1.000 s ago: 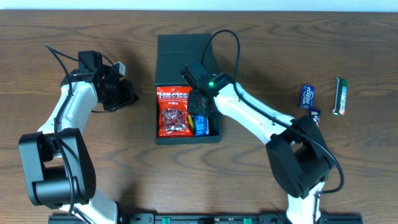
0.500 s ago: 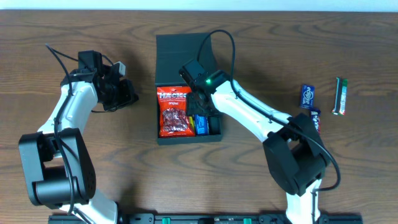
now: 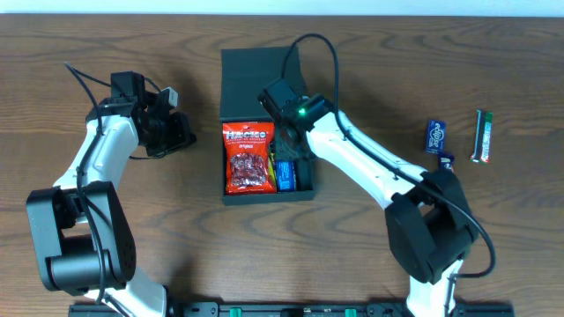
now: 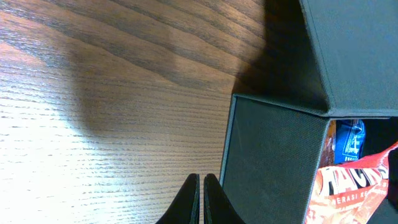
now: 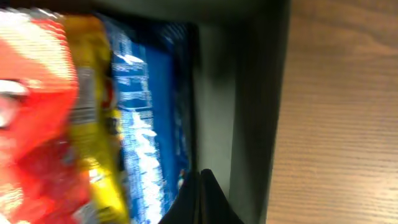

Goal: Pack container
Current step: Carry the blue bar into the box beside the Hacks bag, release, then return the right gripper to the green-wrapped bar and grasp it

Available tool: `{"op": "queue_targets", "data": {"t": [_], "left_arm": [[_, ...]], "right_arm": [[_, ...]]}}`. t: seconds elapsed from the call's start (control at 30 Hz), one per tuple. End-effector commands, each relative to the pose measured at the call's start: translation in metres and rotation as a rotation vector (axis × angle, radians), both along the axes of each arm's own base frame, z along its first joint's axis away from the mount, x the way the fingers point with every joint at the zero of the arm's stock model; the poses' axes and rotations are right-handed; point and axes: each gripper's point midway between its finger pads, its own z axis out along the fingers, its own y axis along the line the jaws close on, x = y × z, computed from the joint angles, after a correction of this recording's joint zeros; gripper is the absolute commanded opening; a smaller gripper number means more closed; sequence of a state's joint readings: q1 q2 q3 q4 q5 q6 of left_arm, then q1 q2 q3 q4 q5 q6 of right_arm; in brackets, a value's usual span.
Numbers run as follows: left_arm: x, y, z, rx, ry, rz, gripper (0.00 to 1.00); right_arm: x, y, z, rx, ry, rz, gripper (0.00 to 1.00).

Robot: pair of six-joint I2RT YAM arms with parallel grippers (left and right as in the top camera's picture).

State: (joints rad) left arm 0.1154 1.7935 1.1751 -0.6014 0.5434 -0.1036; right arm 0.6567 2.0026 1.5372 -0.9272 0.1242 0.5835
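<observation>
Looking down on the table [image 3: 132,238], the container [image 3: 266,196] sits at the centre with its mouth facing up. Its lid [image 3: 251,84] is flipped open on the far side, so box and lid together make one long shape running from the near edge toward the far edge, with the hinge line crosswise in the middle.

Inside, a red bag [image 3: 247,158] fills the left part and runs lengthwise along the same axis. A blue packet [image 3: 285,174] is tucked in the near right corner beside it. From the right wrist, a yellow strip [image 5: 93,124] shows between red and blue.

The right gripper [image 5: 199,186] is down in the container's right side, by the inner wall just beside the blue packet, with its fingers pinched together on nothing. The left gripper [image 4: 201,190] hangs over bare wood just left of the container's outer wall, its tips closed tight and empty.

Well off to the right lie a blue wrapper [image 3: 436,136] and a green stick [image 3: 481,136].
</observation>
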Motion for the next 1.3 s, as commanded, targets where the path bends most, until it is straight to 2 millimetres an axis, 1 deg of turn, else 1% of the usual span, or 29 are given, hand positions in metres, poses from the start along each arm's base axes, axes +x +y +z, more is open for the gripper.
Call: {"op": "queue_targets", "data": {"t": [0.0,0.13,0.2,0.33,0.47,0.67,0.7,0.8,0.83,0.9,1.0,1.07,1.1,1.13,1.17,1.2,1.23,1.27], "left_arm": [[0.005,0.001,0.002,0.004,-0.012,-0.010,0.06],[0.005,0.000,0.002,0.004,-0.011,-0.013,0.06],[0.004,-0.002,0.002,0.004,-0.011,-0.018,0.06],[0.004,-0.005,0.002,0.005,-0.011,-0.026,0.06],[0.004,-0.007,0.002,0.005,-0.011,-0.031,0.06],[0.004,-0.007,0.001,0.004,-0.011,-0.030,0.06],[0.004,-0.007,0.001,0.004,-0.010,-0.030,0.06],[0.004,-0.007,0.001,0.004,-0.010,-0.030,0.06],[0.004,-0.007,0.001,0.004,-0.010,-0.030,0.06],[0.004,-0.007,0.001,0.005,-0.011,-0.030,0.06],[0.004,-0.006,0.001,0.008,-0.010,-0.029,0.06],[0.004,-0.006,0.001,0.009,-0.011,-0.030,0.06],[0.004,-0.006,0.001,0.009,-0.011,-0.030,0.06],[0.004,-0.006,0.001,0.009,-0.012,-0.029,0.06],[0.005,-0.006,0.001,0.009,-0.014,-0.029,0.06],[0.005,-0.006,0.002,0.009,-0.017,-0.029,0.06],[0.005,-0.006,0.002,0.009,-0.018,-0.029,0.06],[0.005,-0.006,0.002,0.008,-0.017,-0.029,0.06]], "right_arm": [[0.000,-0.004,-0.015,-0.018,0.005,0.046,0.02],[0.001,-0.002,-0.024,-0.007,-0.002,0.059,0.01],[0.003,0.000,-0.031,-0.011,-0.002,0.090,0.01],[-0.002,0.017,-0.048,0.051,0.049,0.173,0.01],[-0.002,0.035,-0.046,0.127,0.048,0.225,0.01],[-0.005,0.031,-0.045,0.114,0.063,0.241,0.01],[-0.005,0.027,-0.042,0.105,0.068,0.234,0.01],[0.001,0.018,-0.021,0.076,0.047,0.217,0.01],[0.005,0.014,-0.010,0.065,0.027,0.209,0.01],[0.017,0.008,0.024,0.062,-0.048,0.189,0.01],[0.037,-0.015,0.075,0.049,-0.190,0.133,0.01],[0.048,-0.038,0.109,0.052,-0.276,0.117,0.01],[0.053,-0.053,0.122,0.041,-0.306,0.120,0.02],[0.057,-0.072,0.133,0.012,-0.330,0.119,0.01],[0.061,-0.102,0.140,-0.040,-0.340,0.090,0.01],[0.062,-0.132,0.143,-0.093,-0.332,0.041,0.01],[0.062,-0.169,0.142,-0.156,-0.306,-0.025,0.01],[0.059,-0.199,0.140,-0.198,-0.276,-0.078,0.01]]}}
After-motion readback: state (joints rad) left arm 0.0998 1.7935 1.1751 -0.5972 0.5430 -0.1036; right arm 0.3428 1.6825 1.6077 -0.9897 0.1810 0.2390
